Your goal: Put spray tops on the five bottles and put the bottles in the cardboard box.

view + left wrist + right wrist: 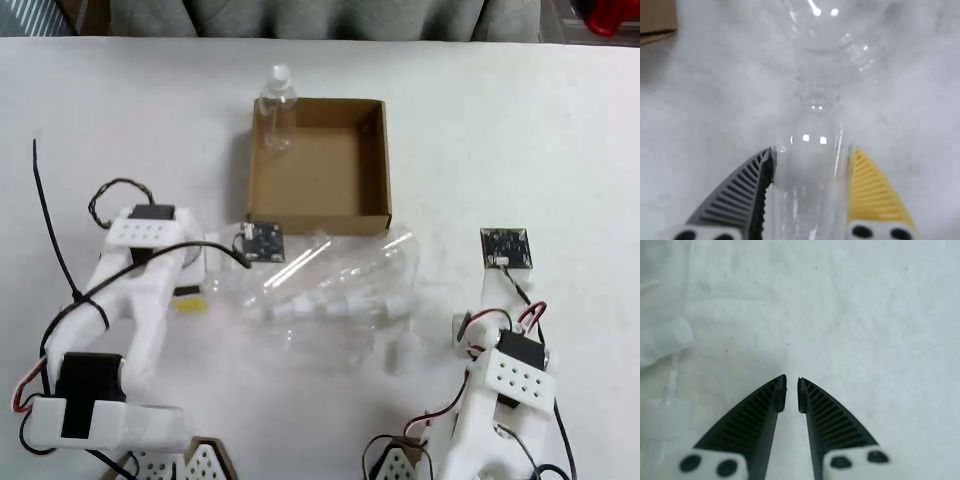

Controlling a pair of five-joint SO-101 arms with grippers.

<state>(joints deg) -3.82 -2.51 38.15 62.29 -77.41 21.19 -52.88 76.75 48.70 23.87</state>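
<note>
Broadly, the white bench carries the cardboard box at its far middle, and one capped bottle is seen upright at the box's far left corner. Nearer, a heap of clear bottles and spray tops is spread between the arms. One lying bottle is pinched by the left end effector. The right end effector is almost pressed together, with nothing held. A gentle, level grip is probably called for, with the neck turned toward the right arm, so a top can be fitted squarely.

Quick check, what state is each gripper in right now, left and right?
Left gripper: closed on a clear bottle.
Right gripper: closed, holding nothing.
</note>
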